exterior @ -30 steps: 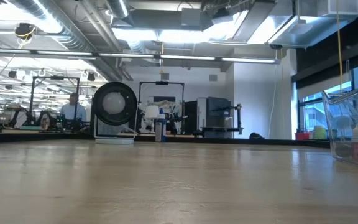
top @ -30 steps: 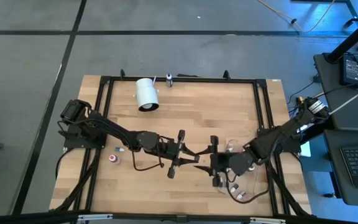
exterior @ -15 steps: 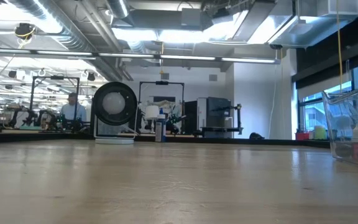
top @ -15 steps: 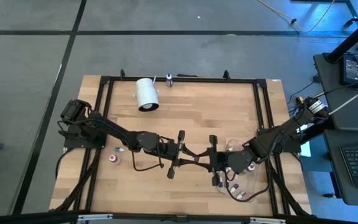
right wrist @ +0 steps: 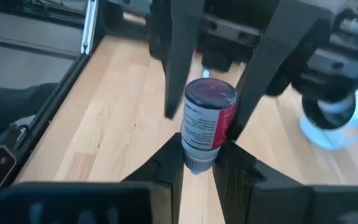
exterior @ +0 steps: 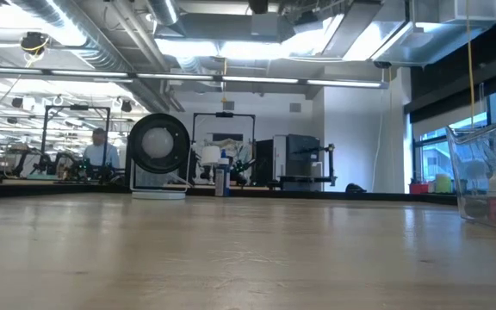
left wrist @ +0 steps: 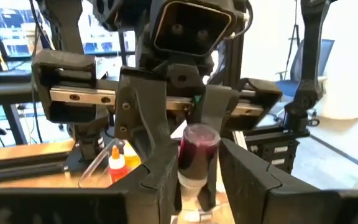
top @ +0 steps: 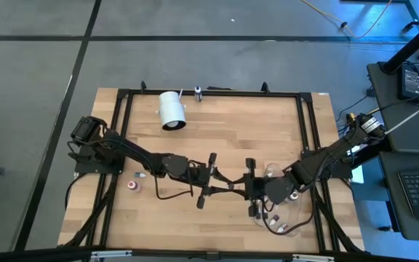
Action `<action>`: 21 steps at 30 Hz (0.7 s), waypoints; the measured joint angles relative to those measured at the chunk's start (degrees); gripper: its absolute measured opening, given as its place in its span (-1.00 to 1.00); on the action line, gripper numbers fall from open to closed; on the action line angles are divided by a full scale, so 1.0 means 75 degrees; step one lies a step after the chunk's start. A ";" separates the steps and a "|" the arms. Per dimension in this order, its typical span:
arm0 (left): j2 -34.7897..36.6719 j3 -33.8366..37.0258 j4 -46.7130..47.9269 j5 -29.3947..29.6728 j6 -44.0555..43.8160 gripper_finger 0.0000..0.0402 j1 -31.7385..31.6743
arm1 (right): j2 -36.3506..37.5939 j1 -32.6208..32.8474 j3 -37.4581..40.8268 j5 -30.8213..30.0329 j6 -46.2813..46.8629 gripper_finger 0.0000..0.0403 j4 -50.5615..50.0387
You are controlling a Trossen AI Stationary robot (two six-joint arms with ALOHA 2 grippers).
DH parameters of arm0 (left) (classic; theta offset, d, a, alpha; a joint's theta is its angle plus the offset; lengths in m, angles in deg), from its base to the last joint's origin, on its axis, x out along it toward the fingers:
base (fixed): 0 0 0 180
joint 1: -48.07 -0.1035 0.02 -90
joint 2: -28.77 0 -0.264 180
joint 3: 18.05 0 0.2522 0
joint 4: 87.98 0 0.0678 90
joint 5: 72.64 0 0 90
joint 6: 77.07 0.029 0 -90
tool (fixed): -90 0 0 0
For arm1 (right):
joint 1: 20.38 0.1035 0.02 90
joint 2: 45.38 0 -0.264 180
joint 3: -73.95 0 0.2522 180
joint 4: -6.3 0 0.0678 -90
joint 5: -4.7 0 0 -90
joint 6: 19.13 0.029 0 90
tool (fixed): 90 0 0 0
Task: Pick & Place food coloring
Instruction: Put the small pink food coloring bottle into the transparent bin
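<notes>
Mid-handover above the desk's middle, toward its front edge: right gripper [top: 247,186] was clamped on the dark-red food coloring bottle [right wrist: 207,122], left gripper [top: 217,182] was loosening around it; next, judged: left lets go fully, right carries it to the clear bin [top: 298,211].

My matt black plastic fingers [right wrist: 166,165] press against a small glossy plastic bottle [right wrist: 207,122] of dark red food coloring, its printed paper label smooth and white, above a table [top: 231,131] of pale, satin-finished wood planks framed in black metal rails. My other gripper's [left wrist: 194,180] fingers are the same dull black plastic, set under a brushed metal rail [left wrist: 79,95]. A clear, shiny plastic container [exterior: 489,185] and a smooth white cylinder [top: 171,109] sit on the wood.
</notes>
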 joint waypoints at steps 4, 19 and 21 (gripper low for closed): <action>0.0075 0.0001 0.0424 -0.0008 -0.0001 -0.31 0.0017 | 0.0028 0.0069 0.0000 0.0007 0.0337 -0.66 -0.0660; 0.0624 0.0001 0.4608 -0.0005 -0.1042 -0.14 0.0023 | 0.0510 0.0656 0.0153 0.2463 0.3896 -0.65 -0.4992; 0.0620 0.0001 0.4951 -0.0027 -0.1267 -0.15 0.0023 | 0.0510 0.0740 0.0346 0.3070 0.4242 -0.63 -0.4959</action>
